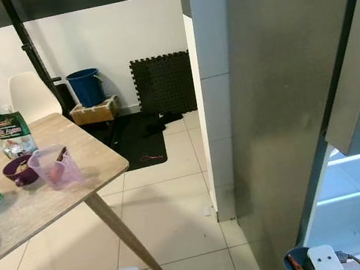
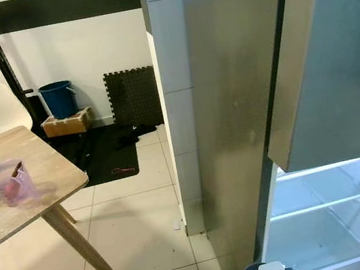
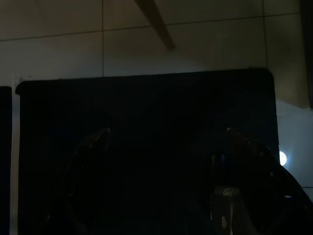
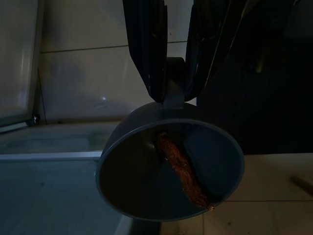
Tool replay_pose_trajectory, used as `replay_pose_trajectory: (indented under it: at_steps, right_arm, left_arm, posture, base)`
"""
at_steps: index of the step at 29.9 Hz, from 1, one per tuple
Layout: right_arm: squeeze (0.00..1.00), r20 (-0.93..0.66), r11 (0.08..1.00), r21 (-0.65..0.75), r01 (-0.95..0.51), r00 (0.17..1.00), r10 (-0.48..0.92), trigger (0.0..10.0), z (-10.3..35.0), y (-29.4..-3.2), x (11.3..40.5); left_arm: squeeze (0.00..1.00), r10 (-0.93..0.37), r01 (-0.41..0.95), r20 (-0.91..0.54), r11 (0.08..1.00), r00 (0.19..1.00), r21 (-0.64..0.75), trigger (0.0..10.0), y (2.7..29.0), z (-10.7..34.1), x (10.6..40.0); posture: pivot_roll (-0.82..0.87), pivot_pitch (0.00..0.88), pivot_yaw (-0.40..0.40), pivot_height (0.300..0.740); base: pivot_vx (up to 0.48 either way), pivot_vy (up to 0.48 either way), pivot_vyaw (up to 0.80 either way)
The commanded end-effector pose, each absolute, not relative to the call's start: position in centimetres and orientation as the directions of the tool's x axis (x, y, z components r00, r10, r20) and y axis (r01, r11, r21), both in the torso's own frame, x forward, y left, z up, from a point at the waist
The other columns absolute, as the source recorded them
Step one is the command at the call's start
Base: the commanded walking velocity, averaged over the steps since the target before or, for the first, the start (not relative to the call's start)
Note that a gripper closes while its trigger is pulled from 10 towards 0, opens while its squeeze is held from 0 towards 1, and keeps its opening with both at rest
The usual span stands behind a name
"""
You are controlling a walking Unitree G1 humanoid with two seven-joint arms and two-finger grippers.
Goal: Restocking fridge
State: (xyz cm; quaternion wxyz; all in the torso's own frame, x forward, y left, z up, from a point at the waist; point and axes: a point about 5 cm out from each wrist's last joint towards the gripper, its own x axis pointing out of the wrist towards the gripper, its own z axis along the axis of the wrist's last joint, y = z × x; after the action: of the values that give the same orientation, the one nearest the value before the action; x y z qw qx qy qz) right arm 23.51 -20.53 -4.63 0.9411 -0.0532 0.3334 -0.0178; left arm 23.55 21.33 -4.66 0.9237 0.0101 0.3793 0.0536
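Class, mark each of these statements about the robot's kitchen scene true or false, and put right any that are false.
1. The right gripper holds a dark bowl by its rim. True.
2. The bowl is empty. False: a reddish-brown strip of food lies inside it.
3. The fridge stands open, with its lit white shelves showing. True.
4. The pink plastic jug stands on the floor. False: it stands on the wooden table, beside a purple bowl.
5. A blue bucket sits on a box by the far wall. True.
6. The white chair lies tipped over on the black mat. False: it stands upright behind the table.
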Motion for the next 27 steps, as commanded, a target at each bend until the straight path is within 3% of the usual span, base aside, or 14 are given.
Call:
replay_pose_trajectory:
  at_steps: [1, 19, 27]
  right_arm:
    - [0.0, -0.633, 0.994, -0.112, -0.009, 0.772, -0.064, 10.0, -4.72, -20.47, 23.43]
    - [0.0, -0.641, 0.994, -0.114, -0.003, 0.764, -0.071, 10.0, -4.99, -20.87, 22.86]
    - [0.0, -0.642, 0.993, -0.114, -0.001, 0.764, -0.073, 10.0, -5.02, -20.96, 22.77]
  left_arm:
    - [0.0, 0.121, -0.106, -0.711, 0.992, 0.693, 0.066, 10.0, 21.88, -4.93, 22.99]
    - [0.0, 0.103, -0.097, -0.705, 0.994, 0.702, 0.048, 10.0, 21.25, -4.77, 23.41]
    - [0.0, 0.097, -0.092, -0.706, 0.995, 0.702, 0.045, 10.0, 21.21, -4.79, 23.38]
  posture:
    - [-0.05, 0.09, 0.002, 0.74]
    - [-0.07, 0.105, 0.006, 0.74]
    - [-0.07, 0.111, 0.006, 0.74]
  base:
    - [0.0, 0.0, 0.0]
    - [0.0, 0.0, 0.0]
    - [-0.263, 0.0, 0.0]
